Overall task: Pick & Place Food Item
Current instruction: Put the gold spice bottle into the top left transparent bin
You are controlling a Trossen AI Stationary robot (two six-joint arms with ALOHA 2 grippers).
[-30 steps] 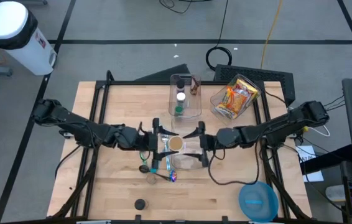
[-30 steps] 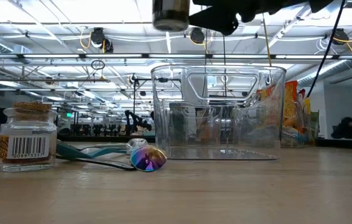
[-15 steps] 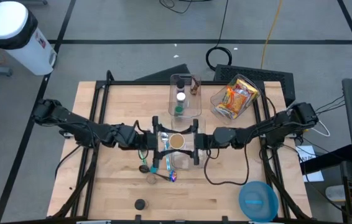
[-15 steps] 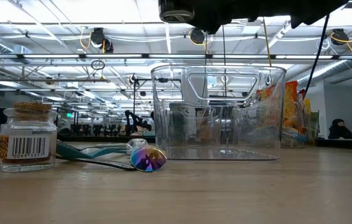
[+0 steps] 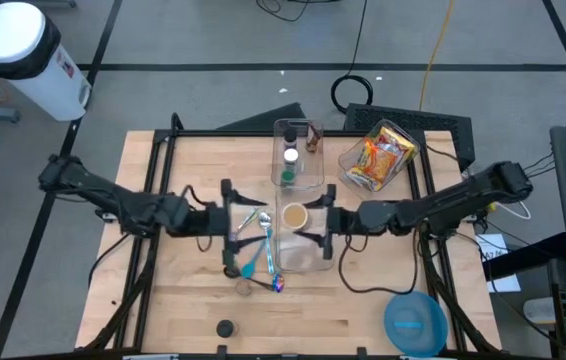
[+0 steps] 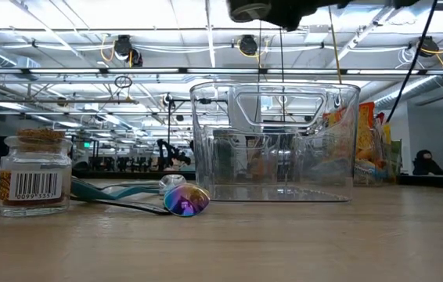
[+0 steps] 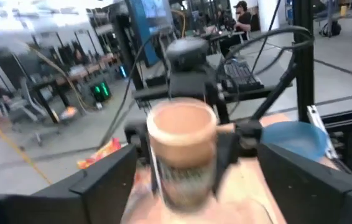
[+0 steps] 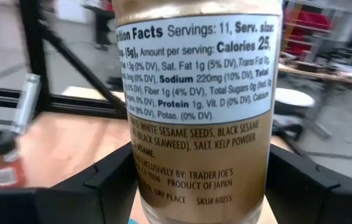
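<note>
I hold the seasoning jar (image 5: 294, 215) tight in my right hand (image 5: 315, 221), up in the air above the clear bin (image 5: 299, 252) in the middle of the desk (image 5: 363, 300). My left hand (image 5: 231, 212) is open and holds nothing. I think the picking up is done, and putting the jar down is left.

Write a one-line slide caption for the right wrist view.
Right gripper holds a seasoning jar upright, nutrition label facing the camera, above the wooden table.
</note>
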